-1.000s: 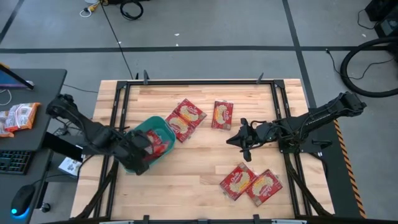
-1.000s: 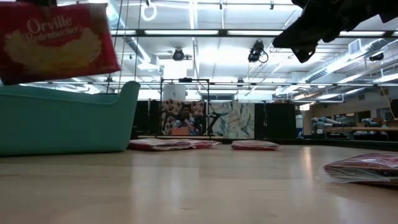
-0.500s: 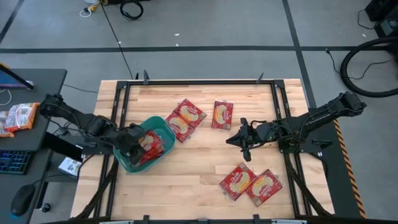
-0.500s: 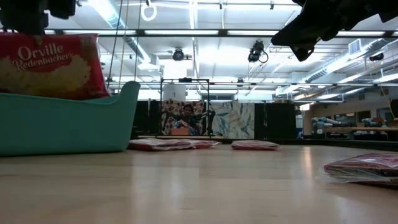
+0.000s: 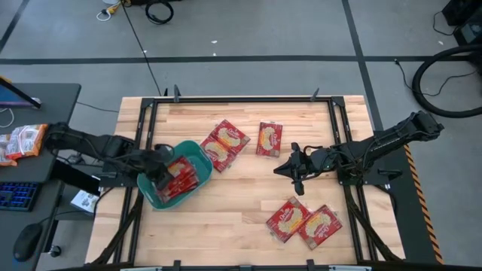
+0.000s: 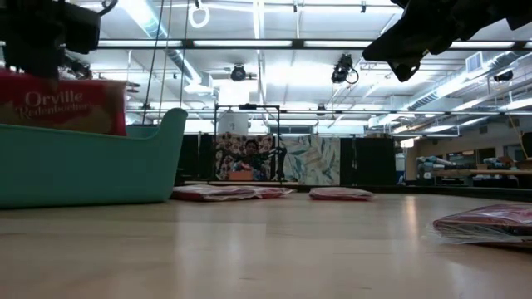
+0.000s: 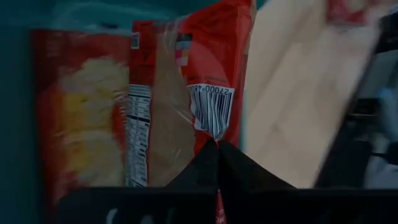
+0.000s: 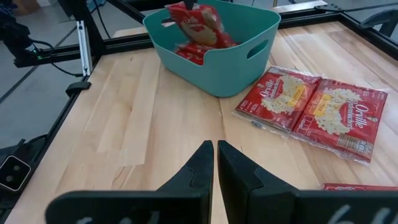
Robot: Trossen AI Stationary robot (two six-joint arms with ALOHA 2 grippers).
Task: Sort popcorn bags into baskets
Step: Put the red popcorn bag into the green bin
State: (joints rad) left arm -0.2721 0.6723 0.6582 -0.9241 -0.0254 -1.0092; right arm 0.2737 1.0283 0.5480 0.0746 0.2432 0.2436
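The teal basket (image 5: 194, 150) stands at the table's left with red popcorn bags lying in it. Above it my left gripper (image 5: 161, 175) is shut on another red popcorn bag (image 5: 179, 178), whose top shows over the basket wall (image 6: 91, 162) in the low view. My right gripper (image 5: 280, 168) hovers shut and empty above the table's middle, right of the basket. More bags lie flat on the wood: an overlapping pair (image 5: 224, 143) beside the basket, one (image 5: 269, 138) farther right, and a pair (image 5: 303, 222) near the front. My left gripper pinches the bag's edge (image 7: 214, 135) beside the barcode between its two fingers. The fingers slant down from the table's left. The bag hangs upright below them, its lower part inside the basket behind the wall (image 6: 62, 104). Whether it rests on the bags beneath, I cannot tell.
A black frame (image 5: 241, 99) runs around the table top. Bare wood lies between the basket and my right gripper (image 8: 216, 152). A desk with a keyboard and packets (image 5: 22, 143) stands off the table's left.
My left gripper has gone down and toward the table's left and far side with the bag. The bag, earlier wholly above the basket's rim, now hangs with its lower part sunk inside the basket. The grip stays shut.
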